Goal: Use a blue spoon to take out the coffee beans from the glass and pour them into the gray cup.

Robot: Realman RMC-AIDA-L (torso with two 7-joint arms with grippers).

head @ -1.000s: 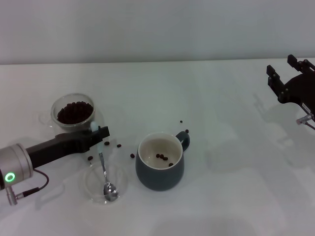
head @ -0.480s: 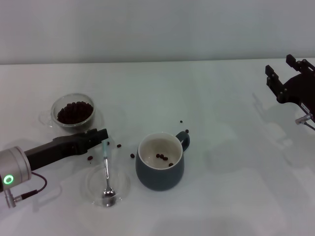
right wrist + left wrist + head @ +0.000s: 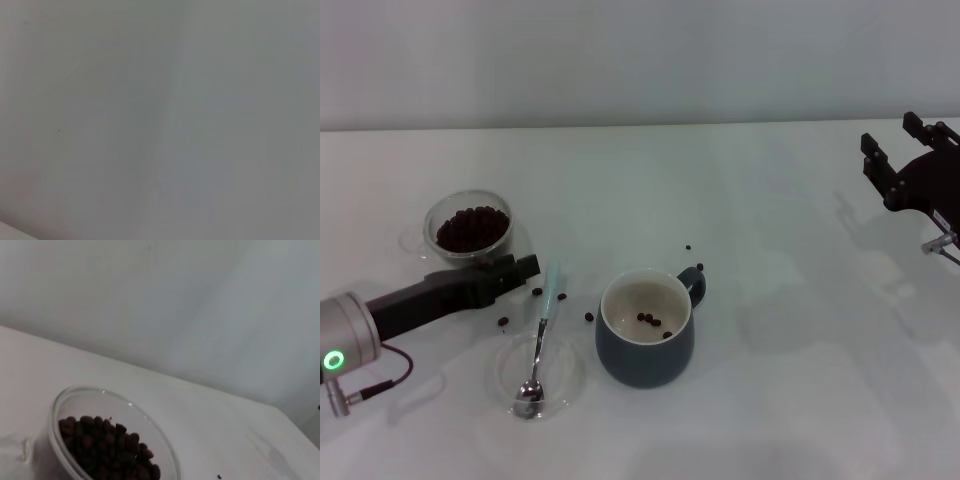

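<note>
The blue spoon (image 3: 542, 335) lies free, its metal bowl in a flat clear saucer (image 3: 563, 372) and its pale handle pointing away over the rim. My left gripper (image 3: 523, 266) is open just left of the handle tip, not touching it. The glass (image 3: 470, 226) with coffee beans (image 3: 472, 229) stands behind the gripper, and it also shows at the lower left of the left wrist view as the glass (image 3: 60, 410) with coffee beans (image 3: 107, 447). The gray cup (image 3: 645, 345) sits right of the saucer with a few beans (image 3: 650, 320) inside. My right gripper (image 3: 892, 135) hangs open at the far right.
Loose beans lie on the white table: one (image 3: 588, 317) between saucer and cup, one (image 3: 503, 321) under my left arm, two (image 3: 693, 257) behind the cup handle. A pale wall backs the table.
The spoon has left my left gripper: its handle swung right and its bowl slid nearer in the saucer. The left gripper moved slightly left, away from it. The right arm stayed still.
</note>
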